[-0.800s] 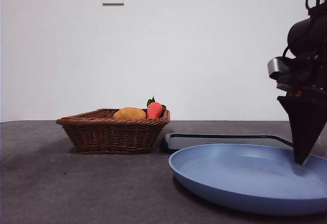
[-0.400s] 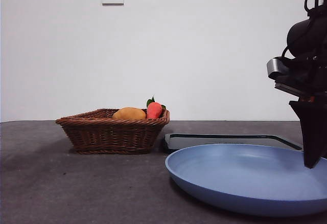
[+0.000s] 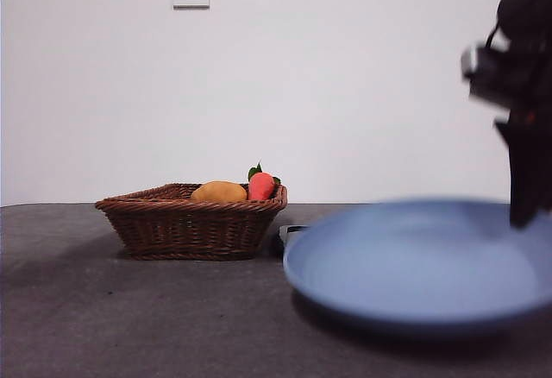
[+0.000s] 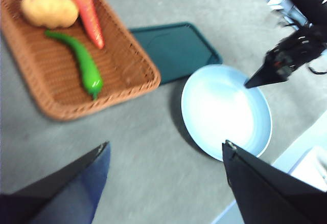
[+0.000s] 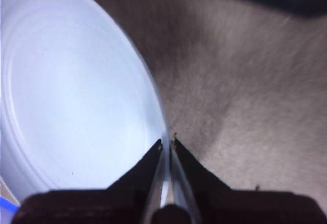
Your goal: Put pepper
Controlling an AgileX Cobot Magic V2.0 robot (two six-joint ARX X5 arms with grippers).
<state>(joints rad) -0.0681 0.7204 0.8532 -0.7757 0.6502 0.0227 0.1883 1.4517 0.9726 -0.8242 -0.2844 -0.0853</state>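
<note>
Counter (image 4: 148, 132) grey. Wicker basket (image 4: 61, 65) holds pepper (image 4: 82, 60), beyond left gripper (image 4: 163, 178) fingers, long axis slanting away from them. Left fingers spread, empty, nearer pepper. Right gripper (image 5: 167, 143) pinching blue plate (image 5: 76, 96) rim, plate tilted, raised, well apart from pepper.

You have a grey table (image 3: 129, 318) carrying three things. A brown wicker basket (image 3: 191, 223) sits flat on it toward the back. A dark green tray (image 4: 173, 47) lies flat just beside the basket. Near the tray is a blue plate (image 3: 414, 266); in the front view it looks tilted, its rim raised, and blurred, so you cannot tell how much of it touches the table.
</note>
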